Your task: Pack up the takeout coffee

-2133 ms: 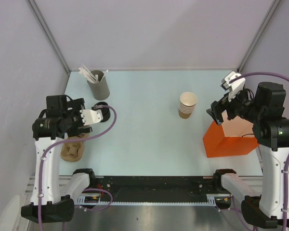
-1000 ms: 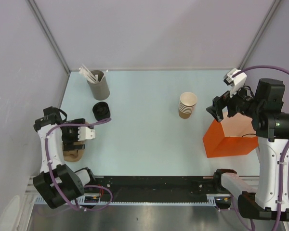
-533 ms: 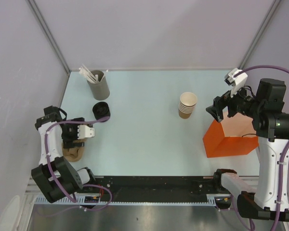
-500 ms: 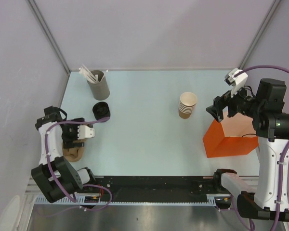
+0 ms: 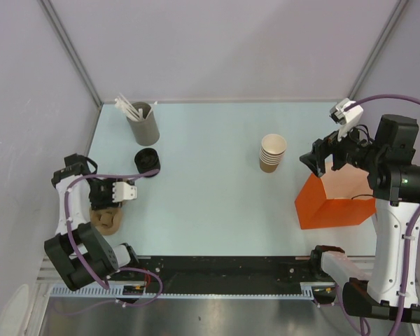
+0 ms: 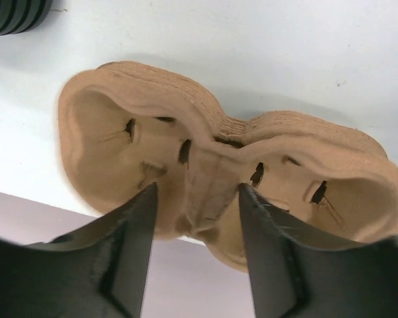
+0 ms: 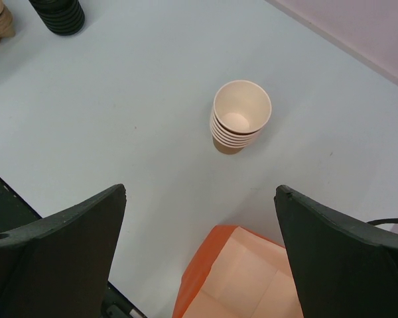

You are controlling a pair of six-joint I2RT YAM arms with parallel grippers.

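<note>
No takeout coffee, a lidded single cup, shows in any view. My left gripper [image 5: 103,205] points down at a stack of brown pulp cup carriers [image 5: 106,221] near the table's left front edge. In the left wrist view its jaws [image 6: 198,189] stand half closed on either side of the top carrier's [image 6: 205,165] middle ridge; I cannot tell whether they touch it. My right gripper [image 5: 316,166] hangs wide open and empty above the rim of an orange open-topped bag [image 5: 334,199]. The right wrist view shows that gripper [image 7: 200,189] over the bag [image 7: 242,278].
A stack of lidless tan cups [image 5: 272,152] stands mid-table, right of centre, also in the right wrist view [image 7: 241,118]. A stack of black lids [image 5: 147,161] sits at the left, just beyond the carriers. A grey holder with white stirrers [image 5: 143,122] stands at the back left.
The left arm came down onto the carrier stack and its jaws have narrowed round the top carrier's middle. The right gripper stayed wide open over the bag, shifting only slightly.
</note>
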